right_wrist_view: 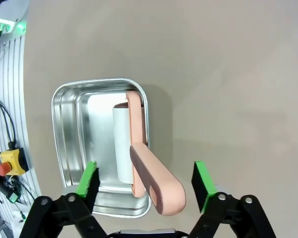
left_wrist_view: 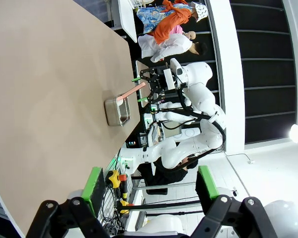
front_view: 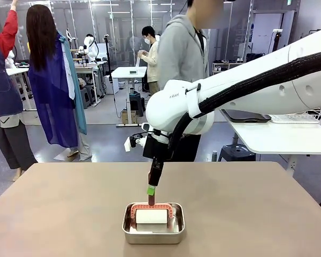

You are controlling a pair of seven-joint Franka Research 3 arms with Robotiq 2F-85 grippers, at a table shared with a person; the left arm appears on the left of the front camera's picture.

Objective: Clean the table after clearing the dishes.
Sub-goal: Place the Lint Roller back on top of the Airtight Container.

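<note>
small dark lettering on the right arm [front_view: 174,96] is too tiny to read.

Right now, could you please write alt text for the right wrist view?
The open right pincer hovers over a small steel pan on the brown table. A white lint roller lies in the pan, its pink handle rising between the green-padded fingers.

The right arm [front_view: 246,93] is glossy white with rounded joints and a ribbed black cable sleeve; its black claw [front_view: 151,191] carries green pads [right_wrist_view: 202,178].
</note>
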